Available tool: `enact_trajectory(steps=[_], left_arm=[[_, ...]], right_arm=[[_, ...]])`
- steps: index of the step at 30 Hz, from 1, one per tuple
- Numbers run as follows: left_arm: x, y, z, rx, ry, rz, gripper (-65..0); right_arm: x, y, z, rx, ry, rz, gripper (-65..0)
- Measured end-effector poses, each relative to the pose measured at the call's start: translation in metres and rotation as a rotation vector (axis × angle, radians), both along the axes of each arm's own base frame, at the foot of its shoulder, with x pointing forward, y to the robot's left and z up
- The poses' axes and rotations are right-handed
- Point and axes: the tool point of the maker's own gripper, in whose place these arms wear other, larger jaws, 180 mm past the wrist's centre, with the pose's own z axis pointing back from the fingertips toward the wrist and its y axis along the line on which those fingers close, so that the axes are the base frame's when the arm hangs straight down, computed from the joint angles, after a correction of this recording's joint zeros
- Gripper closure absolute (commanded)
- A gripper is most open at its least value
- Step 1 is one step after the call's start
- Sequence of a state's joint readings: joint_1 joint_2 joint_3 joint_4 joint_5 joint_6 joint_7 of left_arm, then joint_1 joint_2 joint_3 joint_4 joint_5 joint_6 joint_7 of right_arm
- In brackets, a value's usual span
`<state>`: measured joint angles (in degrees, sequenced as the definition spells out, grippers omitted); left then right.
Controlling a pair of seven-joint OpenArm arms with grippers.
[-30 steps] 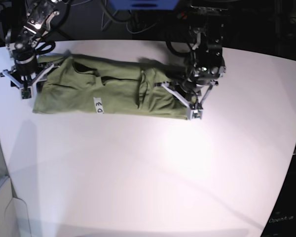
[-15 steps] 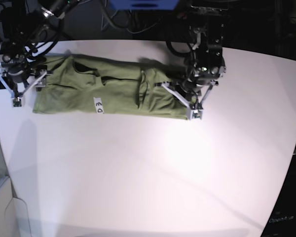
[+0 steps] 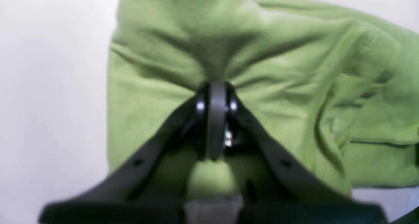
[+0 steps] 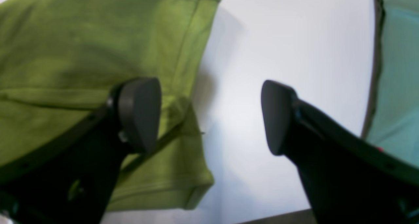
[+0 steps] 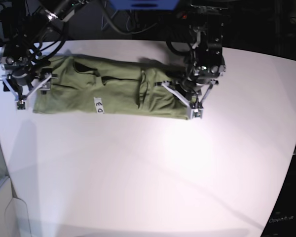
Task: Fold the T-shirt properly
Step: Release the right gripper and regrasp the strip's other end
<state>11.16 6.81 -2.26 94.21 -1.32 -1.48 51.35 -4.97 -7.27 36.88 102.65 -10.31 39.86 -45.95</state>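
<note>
Pinched together on a gathered fold of the T-shirt [image 3: 268, 86], the left gripper [image 3: 216, 96] fills the left wrist view, cloth puckering toward its tips; white tabletop [image 3: 49, 86] shows along the left. Right wrist view: the right gripper [image 4: 209, 116] stands wide apart, one finger [image 4: 139, 112] over the shirt's hem, the other over bare table, nothing between them. Base view: the shirt [image 5: 118, 91] lies as a long band near the tabletop's far edge, a small white tag [image 5: 98, 105] on its near side.
</note>
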Motion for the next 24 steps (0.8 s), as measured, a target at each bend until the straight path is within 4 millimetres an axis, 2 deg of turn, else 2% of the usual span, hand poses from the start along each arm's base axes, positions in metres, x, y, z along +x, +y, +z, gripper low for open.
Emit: enact_trajectory(steps=[6, 15, 24], left_arm=[[0.0, 0.0, 0.0, 0.0, 0.0, 0.0, -1.0], [0.0, 0.0, 0.0, 0.0, 0.0, 0.0, -1.0], [0.0, -0.001, 0.0, -0.003, 0.0, 0.0, -1.0]], right_arm=[[0.008, 0.007, 0.003, 0.046, -0.047, 0.004, -46.7], [-0.001, 0.016, -0.026, 0.112, 0.016, -0.002, -46.1], [0.0, 0.018, -0.031, 0.128, 0.014, 0.0, -45.8]])
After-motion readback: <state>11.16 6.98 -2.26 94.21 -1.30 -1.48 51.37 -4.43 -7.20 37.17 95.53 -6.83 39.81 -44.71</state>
